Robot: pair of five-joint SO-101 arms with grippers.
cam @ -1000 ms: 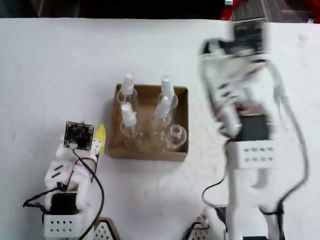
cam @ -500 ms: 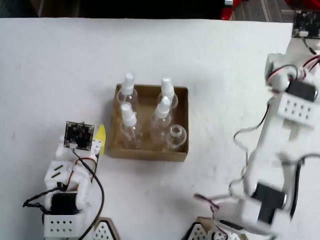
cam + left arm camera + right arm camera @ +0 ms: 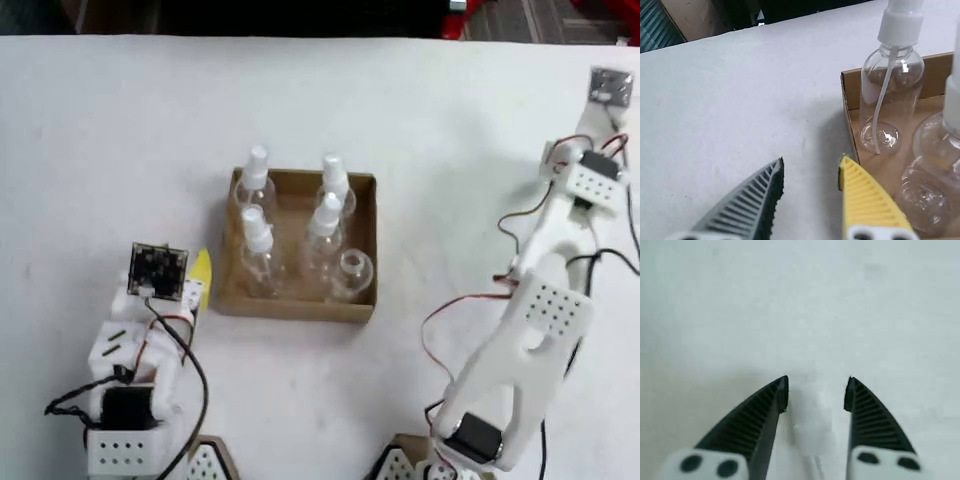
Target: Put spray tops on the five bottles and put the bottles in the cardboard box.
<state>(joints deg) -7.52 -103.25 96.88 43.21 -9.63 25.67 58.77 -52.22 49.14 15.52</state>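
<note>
The cardboard box [image 3: 365, 205] sits mid-table and holds five clear bottles. Four carry white spray tops, such as the back-left bottle [image 3: 253, 185]; the front-right bottle [image 3: 352, 270] has a bare neck. My left gripper [image 3: 811, 167] rests open just outside the box's left wall, and its yellow finger [image 3: 201, 275] lies beside that wall. A capped bottle [image 3: 890, 95] stands in the corner of the box [image 3: 847, 85] close by. My right arm [image 3: 545, 310] stretches to the table's far right. Its gripper [image 3: 817, 385] is open over a loose white spray top [image 3: 812, 422] lying between the fingers.
White table [image 3: 120, 130] all around the box. The left arm's base [image 3: 125, 420] stands at the front left and the right arm's base [image 3: 480, 440] at the front right, with loose cables [image 3: 470, 300] trailing along the right arm.
My right arm has swung away from beside the box out to the table's far right and stretched out there. The left arm and the bottles have stayed put.
</note>
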